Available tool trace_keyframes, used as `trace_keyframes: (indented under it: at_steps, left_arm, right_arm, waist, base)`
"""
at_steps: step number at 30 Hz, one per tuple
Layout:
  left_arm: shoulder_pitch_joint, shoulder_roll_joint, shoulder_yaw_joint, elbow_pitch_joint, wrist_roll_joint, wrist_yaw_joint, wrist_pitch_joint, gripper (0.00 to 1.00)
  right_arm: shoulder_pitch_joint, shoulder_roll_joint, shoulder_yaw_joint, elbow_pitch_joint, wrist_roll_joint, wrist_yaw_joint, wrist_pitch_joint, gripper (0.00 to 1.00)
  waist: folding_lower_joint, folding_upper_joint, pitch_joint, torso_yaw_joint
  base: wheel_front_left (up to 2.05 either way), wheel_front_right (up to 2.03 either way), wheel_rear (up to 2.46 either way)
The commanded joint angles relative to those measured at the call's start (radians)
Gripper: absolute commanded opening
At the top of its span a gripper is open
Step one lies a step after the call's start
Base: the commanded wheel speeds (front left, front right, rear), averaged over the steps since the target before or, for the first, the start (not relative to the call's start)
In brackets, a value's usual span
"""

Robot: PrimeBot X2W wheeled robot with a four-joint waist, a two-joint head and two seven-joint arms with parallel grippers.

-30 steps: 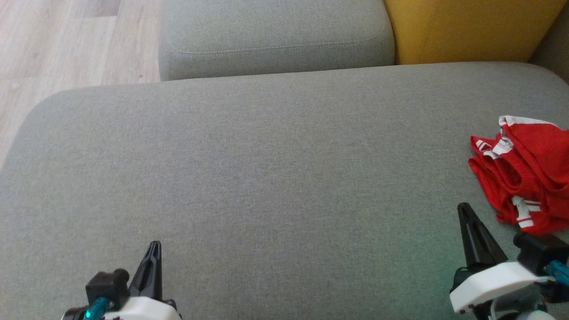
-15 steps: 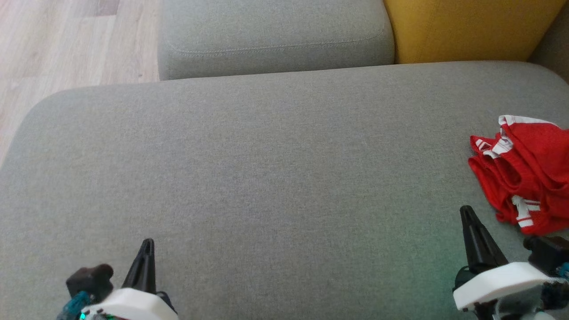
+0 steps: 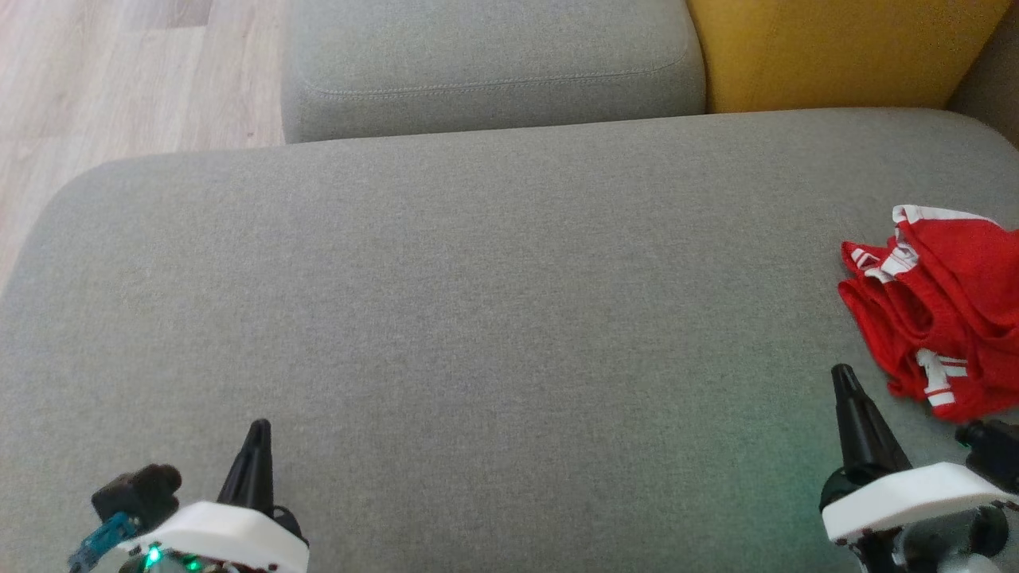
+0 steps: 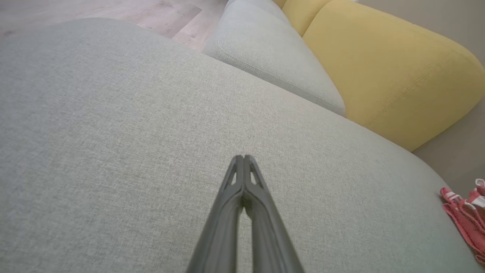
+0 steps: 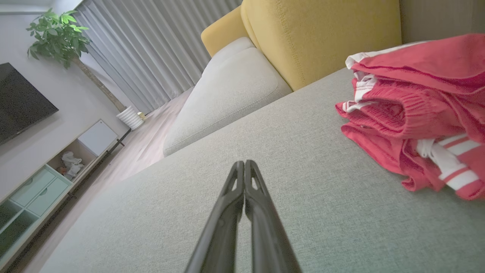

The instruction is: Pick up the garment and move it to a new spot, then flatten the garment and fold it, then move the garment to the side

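Pressing tip to tip, left jaws are closed tight w/ nothing between them; fingers (image 4: 223,227) point toward the far side across the grey sofa seat (image 3: 478,278), at its near left. Right jaws same: closed tight, empty, fingers (image 5: 221,231) aimed far, at the near right of the seat. Can't tell if either pair's tips touch the fabric. Garment (image 3: 947,310), red w/ white striped trim, lies bunched & loosely layered at the seat's right edge, just beyond & right of the right jaws, near them but apart; well apart from left jaws. Part of it runs out of head view at right. Each wrist carries a white housing (image 3: 907,497); a green light (image 3: 151,554) glows on the left one. Far side: grey cushion (image 3: 478,64) at centre, yellow cushion (image 3: 836,48) to its right, both against the seat's far edge. Pale wood floor (image 3: 119,79) at far left. Right wrist view also shows grey curtains (image 5: 151,49), a potted plant (image 5: 60,34), a dark TV (image 5: 19,102) on the wall & a low cabinet (image 5: 45,178) under it
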Motion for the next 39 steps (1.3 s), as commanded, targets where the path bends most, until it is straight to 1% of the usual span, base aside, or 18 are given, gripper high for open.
trace_keyframes:
  at_steps: [1, 39]
  left_arm:
    - [-0.053, 0.007, 0.024, -0.022, -0.03, -0.01, 0.003, 0.0]
    - [-0.12, -0.032, 0.124, 0.015, -0.44, -0.086, 0.089, 0.0]
  right_arm:
    - [-0.061, -0.006, -0.004, -0.026, 0.035, 0.002, -0.004, 0.0]
    - [-0.132, -0.002, -0.03, 0.071, 0.466, 0.004, 0.003, 0.0]
  waist:
    - [0.0, 0.0, 0.0, 0.0]
    - [0.0, 0.0, 0.005, -0.003]
  base:
    - [0.0, 0.0, 0.0]
    - [0.0, 0.0, 0.0]
